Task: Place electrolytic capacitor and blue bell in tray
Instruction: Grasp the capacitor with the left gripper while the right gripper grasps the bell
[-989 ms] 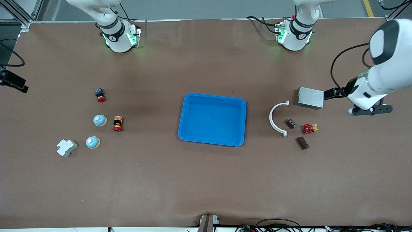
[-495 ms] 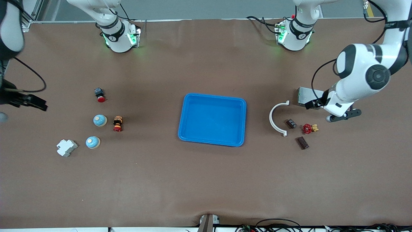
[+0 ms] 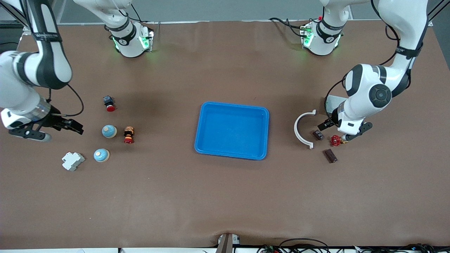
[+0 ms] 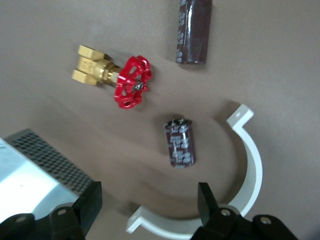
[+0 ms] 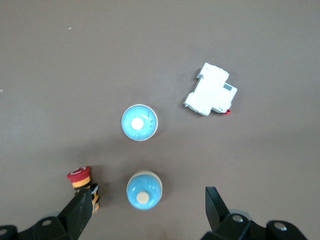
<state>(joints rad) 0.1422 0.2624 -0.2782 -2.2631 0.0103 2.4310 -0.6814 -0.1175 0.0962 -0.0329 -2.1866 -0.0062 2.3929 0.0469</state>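
The left hand (image 4: 148, 207), fingers apart, hangs over a small electrolytic capacitor (image 4: 179, 142). The right hand (image 5: 150, 210), also spread, hovers above two blue bells (image 5: 139, 122). The blue tray (image 3: 262, 113) sits mid-surface between them.

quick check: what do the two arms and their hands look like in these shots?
Both arms are glossy white with black joint bands and round dark caps. Black cables loop along them. Green lights glow at both bases. The left hand and right hand have black fingers on white bodies.
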